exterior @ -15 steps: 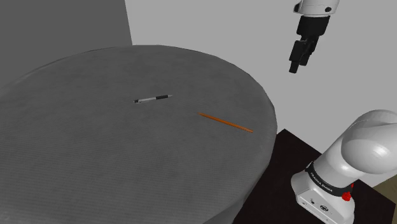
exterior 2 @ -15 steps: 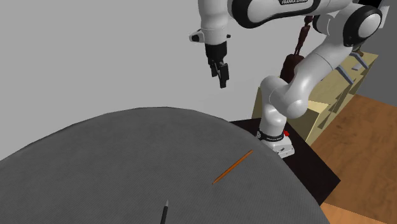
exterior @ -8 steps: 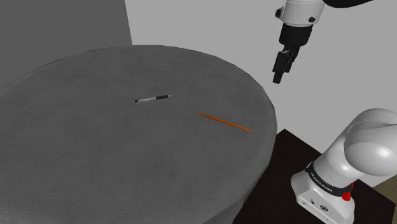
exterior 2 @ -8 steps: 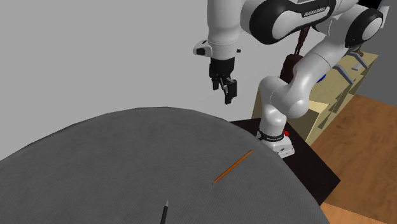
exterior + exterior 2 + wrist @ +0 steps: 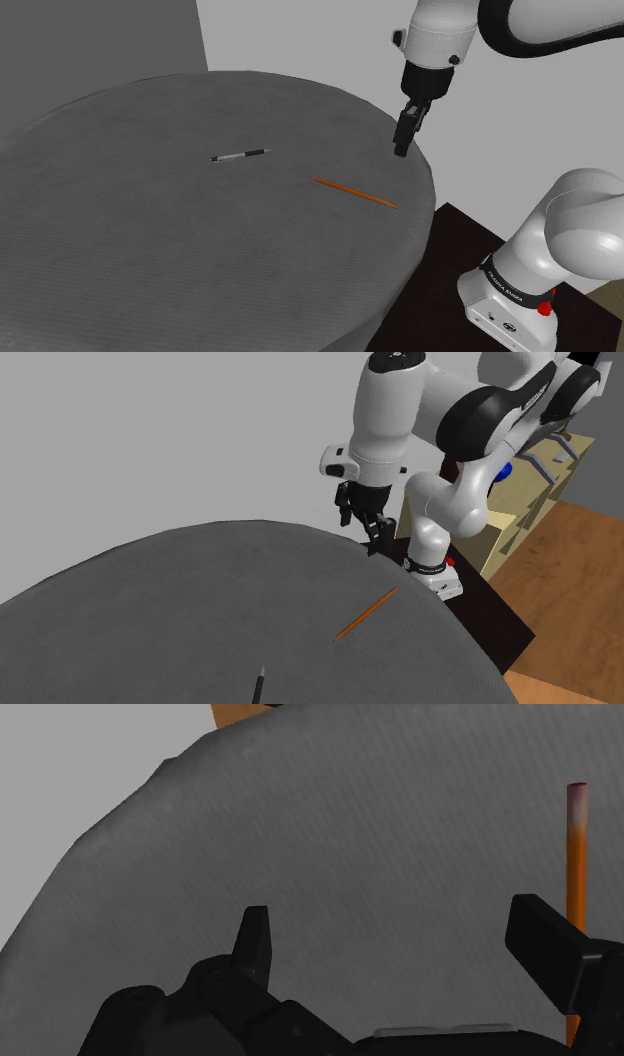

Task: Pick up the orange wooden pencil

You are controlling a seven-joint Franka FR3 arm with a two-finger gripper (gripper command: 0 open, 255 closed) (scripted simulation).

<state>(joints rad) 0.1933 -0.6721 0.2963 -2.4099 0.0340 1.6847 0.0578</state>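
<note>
Shoulder view, left to right. Pen point(image 5: 240, 156) lies on round grey table point(image 5: 150, 250). Pencil point(image 5: 353, 192), orange, flat on table at 4 o'clock from pen, well apart from it, near table's edge. Gripper point(image 5: 401, 150) hangs in air at 1 o'clock from pencil, touching nothing. Wrist view: I read fingers point(image 5: 255, 942) spread apart, nothing between them; pencil runs behind one finger. Stand point(image 5: 455, 235) at 4 o'clock from pencil.
</note>
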